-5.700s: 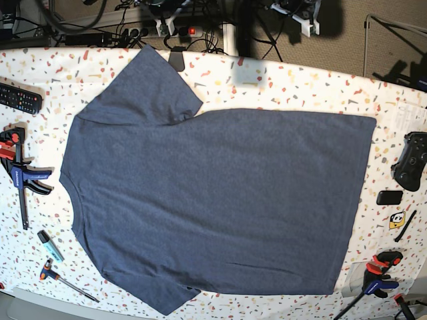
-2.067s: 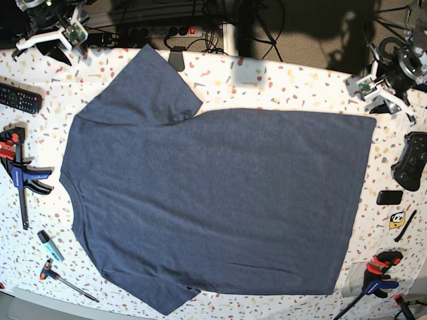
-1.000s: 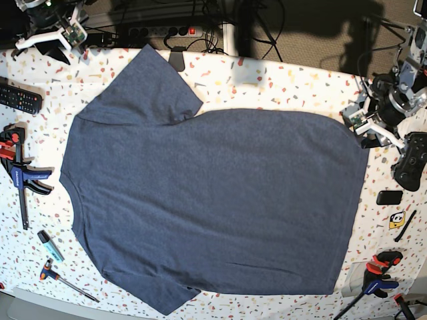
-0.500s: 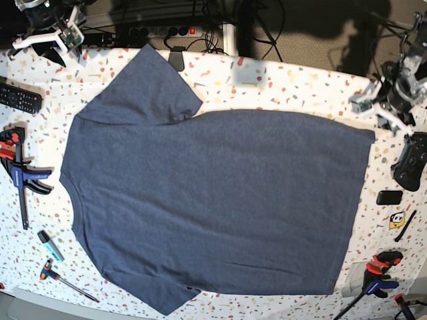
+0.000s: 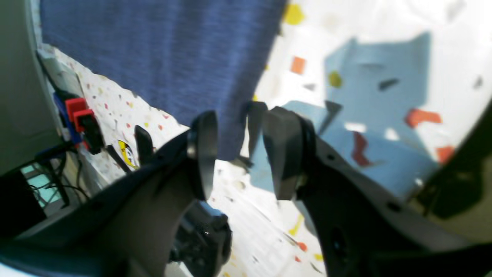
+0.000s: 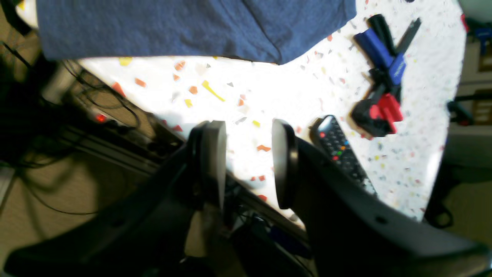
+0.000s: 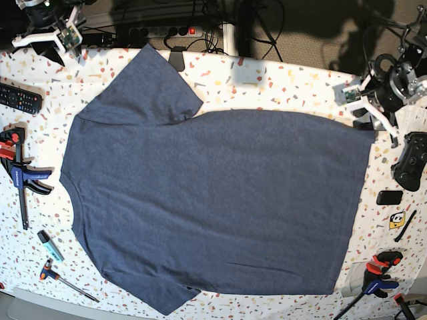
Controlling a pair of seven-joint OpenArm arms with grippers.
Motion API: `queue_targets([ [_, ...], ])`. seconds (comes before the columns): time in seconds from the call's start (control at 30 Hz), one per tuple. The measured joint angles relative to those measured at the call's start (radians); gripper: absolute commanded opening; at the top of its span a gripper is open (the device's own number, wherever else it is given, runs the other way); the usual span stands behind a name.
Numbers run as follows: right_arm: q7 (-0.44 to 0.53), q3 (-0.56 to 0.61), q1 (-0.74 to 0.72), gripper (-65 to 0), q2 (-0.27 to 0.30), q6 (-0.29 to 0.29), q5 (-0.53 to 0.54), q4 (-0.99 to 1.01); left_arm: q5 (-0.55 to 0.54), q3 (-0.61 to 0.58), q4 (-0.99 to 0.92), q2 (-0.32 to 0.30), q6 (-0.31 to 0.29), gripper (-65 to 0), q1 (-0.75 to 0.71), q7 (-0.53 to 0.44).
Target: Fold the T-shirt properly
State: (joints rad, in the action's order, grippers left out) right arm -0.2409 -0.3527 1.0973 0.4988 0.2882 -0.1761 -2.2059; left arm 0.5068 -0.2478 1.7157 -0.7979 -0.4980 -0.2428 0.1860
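navy heathered t-shirt (image 7: 213, 200) is spread flat, plain side up, in the middle of the speckled table (image 7: 280, 83). its long axis runs side to side in the base view: neck end and both sleeves toward that view's left, straight bottom hem toward its right. one sleeve points up toward the far edge, the other down toward the near edge.

left gripper (image 5: 238, 150) hovers over the far hem corner. in the left wrist view the blue hem corner lies on the table below the parted fingers (image 5: 201, 150); that view's blurry, but they're not pinching it.

right gripper (image 6: 248, 169) hangs over the far left corner of the table, well apart from the shirt, jaws apart with nothing between them. remote (image 6: 340, 148) and a blue and red clamp (image 6: 380, 77) lie nearby.
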Motion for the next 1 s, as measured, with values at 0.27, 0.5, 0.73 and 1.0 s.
queue_targets([
  [0.27, -0.003, 0.0, 0.0, -44.6, 0.0, 0.0, 0.023, 0.0, -0.037, 0.0, 0.0, 0.0, 0.001, -41.8, 0.041, -0.031],
  [0.5, -0.003, 0.0, 0.0, -44.6, 0.0, 0.0, 0.023, 0.0, -0.026, -0.011, -0.055, 0.001, 0.0, -41.8, 0.043, -0.06],
  [0.73, -0.002, 0.0, 0.0, -44.6, 0.0, 0.0, 0.023, 0.0, -0.026, -0.013, -0.17, 0.057, 0.014, -41.8, 0.075, -0.075],
  [1.0, -0.003, 0.0, 0.0, -44.6, 0.0, 0.0, 0.023, 0.0, 0.009, -0.013, -0.171, 0.084, 0.004, -41.8, 0.117, -0.071],
])
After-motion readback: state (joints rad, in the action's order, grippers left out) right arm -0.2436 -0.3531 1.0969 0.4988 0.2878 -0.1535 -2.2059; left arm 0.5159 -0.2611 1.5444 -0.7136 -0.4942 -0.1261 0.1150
